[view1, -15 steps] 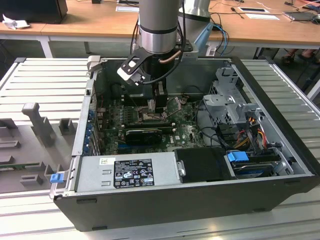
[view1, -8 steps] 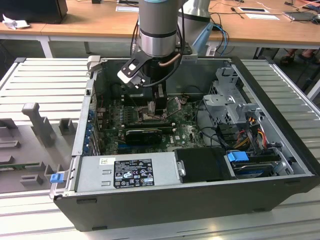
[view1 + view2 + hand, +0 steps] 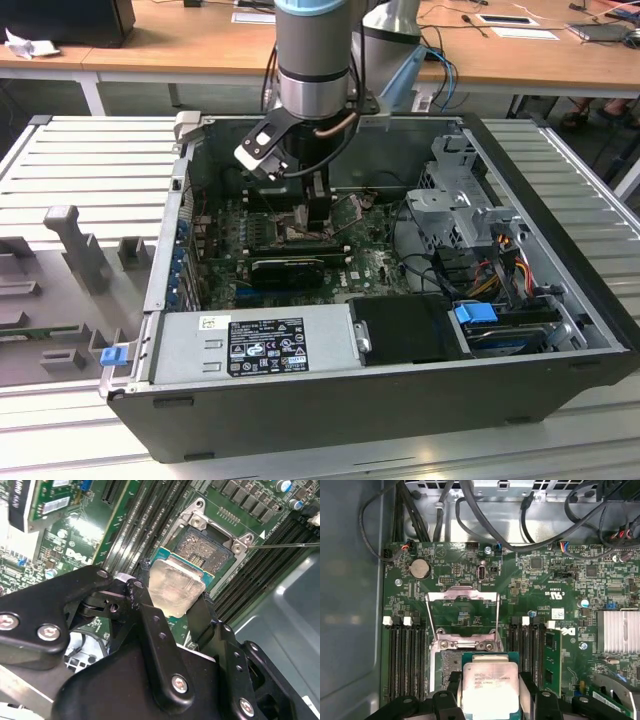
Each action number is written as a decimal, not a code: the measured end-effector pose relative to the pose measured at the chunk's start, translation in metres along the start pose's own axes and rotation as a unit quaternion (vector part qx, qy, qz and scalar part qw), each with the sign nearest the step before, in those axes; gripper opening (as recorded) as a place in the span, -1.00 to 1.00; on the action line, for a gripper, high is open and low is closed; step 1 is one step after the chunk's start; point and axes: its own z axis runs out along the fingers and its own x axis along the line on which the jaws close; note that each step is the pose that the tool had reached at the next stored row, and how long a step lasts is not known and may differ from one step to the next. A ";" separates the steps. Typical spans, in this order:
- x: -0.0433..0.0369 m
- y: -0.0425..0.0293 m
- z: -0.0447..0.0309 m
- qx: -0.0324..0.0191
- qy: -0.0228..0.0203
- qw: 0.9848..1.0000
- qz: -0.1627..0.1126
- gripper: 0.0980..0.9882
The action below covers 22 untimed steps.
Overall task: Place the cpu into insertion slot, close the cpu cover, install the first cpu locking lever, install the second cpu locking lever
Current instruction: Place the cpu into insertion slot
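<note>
My gripper (image 3: 490, 692) is shut on the cpu (image 3: 489, 686), a pale silver square chip with a green edge, one black finger on each side. In both wrist views the chip hangs over the insertion slot (image 3: 451, 669) and covers part of it, shifted to one side. The slot's dark pin field (image 3: 207, 547) still shows past the chip (image 3: 175, 587). The cpu cover (image 3: 462, 597) stands swung open behind the slot, a thin metal frame with a large window. A thin wire lever (image 3: 287, 544) sticks out beside the socket. In the exterior view the gripper (image 3: 318, 215) reaches down into the open case.
Black memory slots (image 3: 405, 660) flank the socket on both sides. A finned heatsink (image 3: 617, 630) and black cables (image 3: 485, 525) lie around the board. The case holds a power supply (image 3: 255, 340), a long black card (image 3: 285, 268) and a drive cage (image 3: 460, 200).
</note>
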 end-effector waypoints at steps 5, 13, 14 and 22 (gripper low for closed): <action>0.0029 -0.0020 0.0020 0.000 0.000 1.000 0.000 0.00; 0.0037 -0.0028 0.0040 0.000 -0.001 1.000 0.012 0.00; 0.0038 -0.0028 0.0044 0.000 -0.001 1.000 0.015 0.00; 0.0045 -0.0094 0.0054 0.000 -0.001 1.000 0.017 0.00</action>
